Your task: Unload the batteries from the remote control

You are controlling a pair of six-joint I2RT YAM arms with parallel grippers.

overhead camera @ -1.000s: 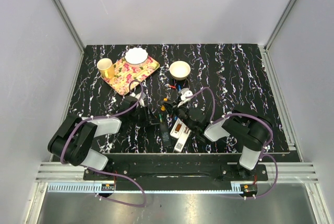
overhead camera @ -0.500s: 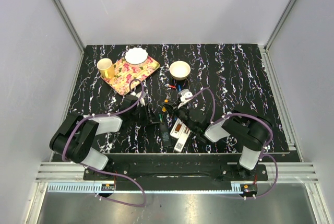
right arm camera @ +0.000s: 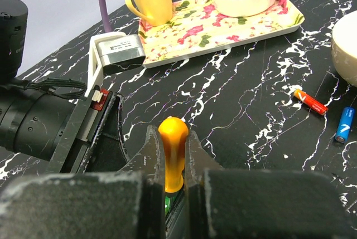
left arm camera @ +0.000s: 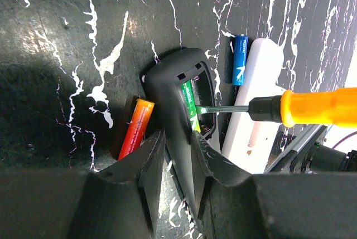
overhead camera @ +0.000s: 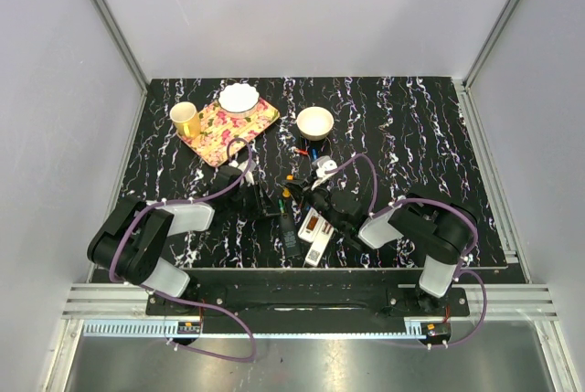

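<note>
My left gripper (left arm camera: 177, 138) is shut on the lower end of a black remote control (left arm camera: 177, 83). Its battery bay is open, and a green battery (left arm camera: 188, 97) sits inside. My right gripper (right arm camera: 171, 133) is shut on the orange handle of a screwdriver (right arm camera: 173, 150). The screwdriver's (left arm camera: 318, 107) thin shaft reaches into the bay against the green cell. A red-orange battery (left arm camera: 135, 127) lies on the table left of the remote. A blue battery (left arm camera: 240, 67) lies beyond it. From above, the two grippers (overhead camera: 271, 202) (overhead camera: 306, 193) meet at the table's middle front.
A white remote (left arm camera: 254, 116) lies beside the black one. A floral tray (overhead camera: 228, 127) at the back left carries a yellow cup (overhead camera: 186, 119) and a white bowl (overhead camera: 239, 98). Another bowl (overhead camera: 315, 122) stands behind the grippers. A red battery (right arm camera: 310, 101) and a blue battery (right arm camera: 344, 123) lie near it.
The left arm has shifted slightly to the right. Both grips have stayed as they were.
</note>
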